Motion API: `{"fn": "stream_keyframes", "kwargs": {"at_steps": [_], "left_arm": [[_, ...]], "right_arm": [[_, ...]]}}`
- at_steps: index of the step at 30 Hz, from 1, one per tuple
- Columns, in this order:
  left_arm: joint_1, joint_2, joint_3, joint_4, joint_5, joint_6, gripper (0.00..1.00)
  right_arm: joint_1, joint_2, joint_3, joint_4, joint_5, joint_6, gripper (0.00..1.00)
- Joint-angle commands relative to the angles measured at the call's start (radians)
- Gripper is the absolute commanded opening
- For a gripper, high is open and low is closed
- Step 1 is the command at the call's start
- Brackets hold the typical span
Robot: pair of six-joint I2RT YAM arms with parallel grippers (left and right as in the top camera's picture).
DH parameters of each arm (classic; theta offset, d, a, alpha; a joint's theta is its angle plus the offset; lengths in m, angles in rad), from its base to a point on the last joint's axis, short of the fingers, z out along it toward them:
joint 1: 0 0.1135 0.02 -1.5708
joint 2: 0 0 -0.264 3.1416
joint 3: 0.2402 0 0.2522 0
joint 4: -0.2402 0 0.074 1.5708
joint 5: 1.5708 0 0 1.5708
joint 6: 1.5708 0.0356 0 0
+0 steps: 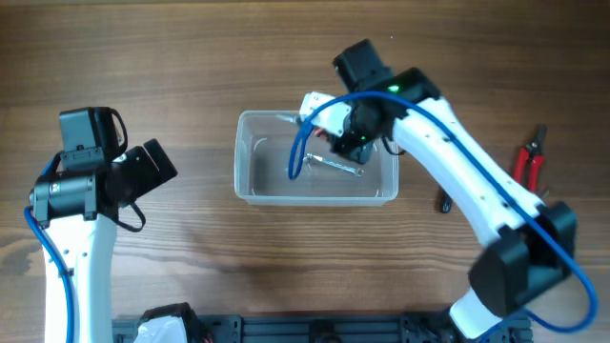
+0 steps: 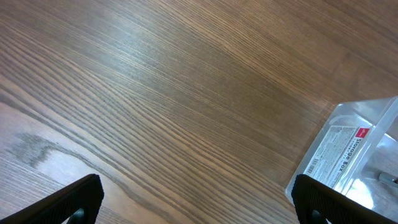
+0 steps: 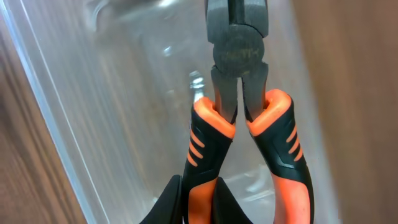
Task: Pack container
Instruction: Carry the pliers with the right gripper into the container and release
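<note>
The clear plastic container (image 1: 250,181) sits at the table's middle, with a metal tool (image 1: 335,166) lying inside it. My right gripper (image 1: 351,141) hangs over the container's right part, shut on one handle of orange-and-black pliers (image 3: 242,118); in the right wrist view the fingers (image 3: 199,202) pinch the left handle, pliers' head pointing out over the container (image 3: 93,124). My left gripper (image 2: 198,202) is open and empty above bare table, left of the container, whose labelled corner (image 2: 348,149) shows at the right of the left wrist view.
Red-handled pliers (image 1: 530,160) lie on the table at the far right. A small dark object (image 1: 443,202) lies right of the container. A black rail (image 1: 315,329) runs along the table's front edge.
</note>
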Motion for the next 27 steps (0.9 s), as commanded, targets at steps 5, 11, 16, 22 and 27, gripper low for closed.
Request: {"fn": "stream_keyframes", "kwargs": {"at_steps": [5, 11, 16, 22, 27], "left_arm": [[0.007, 0.003, 0.008, 0.006, 0.009, 0.009, 1.00], [0.007, 0.003, 0.008, 0.005, 0.009, 0.009, 1.00], [0.007, 0.003, 0.008, 0.005, 0.009, 0.009, 1.00], [0.007, 0.003, 0.008, 0.005, 0.009, 0.009, 1.00], [0.007, 0.003, 0.008, 0.005, 0.009, 0.009, 1.00]], "right_arm": [[0.008, 0.146, -0.013, 0.031, -0.061, -0.002, 0.06], [0.008, 0.218, -0.013, 0.051, -0.061, -0.001, 0.07], [0.008, 0.225, -0.013, 0.069, -0.060, 0.003, 0.44], [0.008, 0.220, -0.011, 0.073, -0.008, 0.122, 0.58], [0.008, 0.150, -0.010, 0.061, 0.005, 0.270, 0.58]]}}
